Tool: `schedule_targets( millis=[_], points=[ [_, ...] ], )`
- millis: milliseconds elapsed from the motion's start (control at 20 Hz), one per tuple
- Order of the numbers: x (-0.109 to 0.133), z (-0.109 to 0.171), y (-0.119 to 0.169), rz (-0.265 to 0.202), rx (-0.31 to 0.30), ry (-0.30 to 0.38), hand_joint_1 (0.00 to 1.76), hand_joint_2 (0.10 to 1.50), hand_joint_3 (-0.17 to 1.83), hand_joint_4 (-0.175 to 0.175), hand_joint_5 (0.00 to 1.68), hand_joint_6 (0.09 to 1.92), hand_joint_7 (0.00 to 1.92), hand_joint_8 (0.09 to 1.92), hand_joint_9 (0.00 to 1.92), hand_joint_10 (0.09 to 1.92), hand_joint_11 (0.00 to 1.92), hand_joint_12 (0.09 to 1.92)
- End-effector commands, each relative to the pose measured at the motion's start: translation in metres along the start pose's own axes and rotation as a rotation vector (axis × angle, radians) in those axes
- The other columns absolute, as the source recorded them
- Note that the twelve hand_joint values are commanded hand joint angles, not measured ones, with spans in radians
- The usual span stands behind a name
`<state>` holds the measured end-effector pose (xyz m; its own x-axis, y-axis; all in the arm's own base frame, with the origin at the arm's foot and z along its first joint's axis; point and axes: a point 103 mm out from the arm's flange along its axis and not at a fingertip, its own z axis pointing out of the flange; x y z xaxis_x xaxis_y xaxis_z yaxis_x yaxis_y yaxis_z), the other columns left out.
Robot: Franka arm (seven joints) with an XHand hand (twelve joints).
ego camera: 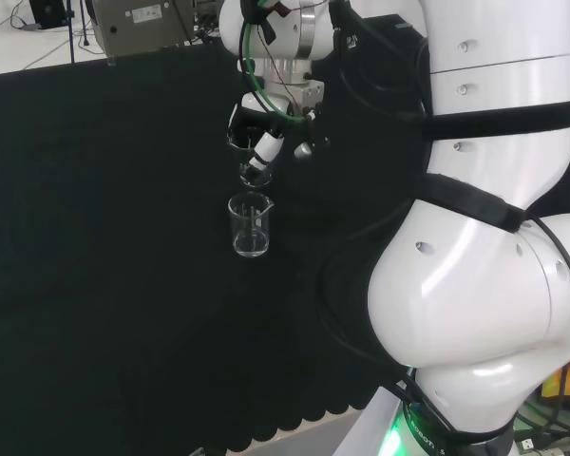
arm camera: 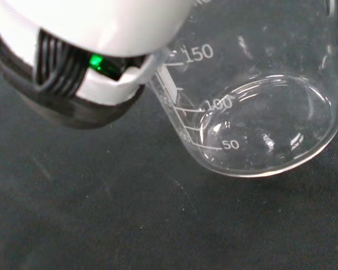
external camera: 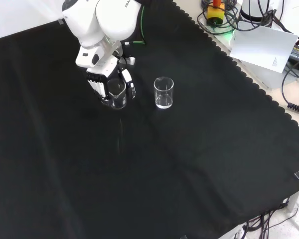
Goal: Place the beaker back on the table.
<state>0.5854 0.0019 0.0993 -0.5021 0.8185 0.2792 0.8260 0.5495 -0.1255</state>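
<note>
The hand (external camera: 105, 79), black and white with ribbed black finger segments, is curled round a clear glass beaker (external camera: 117, 93), with fingers on either side of its wall in the front view. The beaker is a small cylinder with a pouring lip and printed white graduation marks. In the wrist view its rounded base (arm camera: 259, 140) sits close over the cloth, and whether it touches the cloth I cannot tell. It appears empty. A glossy white part of the hand (arm camera: 96, 28) with a small green light lies against the upper wall of the glass.

In the front view this held beaker is in the far part of the black cloth (external camera: 164, 174), left of its middle and nearer the far edge than the near one. Just to its right in that view stands a 2nd clear beaker (external camera: 164, 92), upright, free of the hand, with a thick glass bottom that catches the light. In the head view the 2nd beaker (ego camera: 249, 225) stands directly below the hand (ego camera: 256, 133), and its spout shows at the rim.

The cloth is matte and woven, faintly creased, with a scalloped edge (external camera: 249, 79) along the side near the arm's base. The arm's smooth white links (ego camera: 494, 237) carry black straps and a green cable.
</note>
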Motion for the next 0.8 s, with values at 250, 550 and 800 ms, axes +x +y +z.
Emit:
schedule_targets(
  millis=[250, 550, 800],
  points=[
    [-0.0086, 0.0160, 0.0007, 0.014, -0.004, 0.026, 1.33, 0.62, 0.60, -0.175, 1.52, 0.12, 1.62, 0.09, 1.80, 0.09, 1.53, 0.47],
    [-0.0106, 0.0187, -0.0005, 0.019, -0.003, 0.033, 1.33, 0.62, 0.59, -0.175, 1.52, 0.12, 1.61, 0.09, 1.79, 0.09, 1.53, 0.47],
    [-0.0115, 0.0190, -0.0023, 0.021, -0.015, 0.053, 1.33, 0.63, 0.57, -0.175, 1.52, 0.12, 1.61, 0.09, 1.79, 0.09, 1.53, 0.48]
  ],
)
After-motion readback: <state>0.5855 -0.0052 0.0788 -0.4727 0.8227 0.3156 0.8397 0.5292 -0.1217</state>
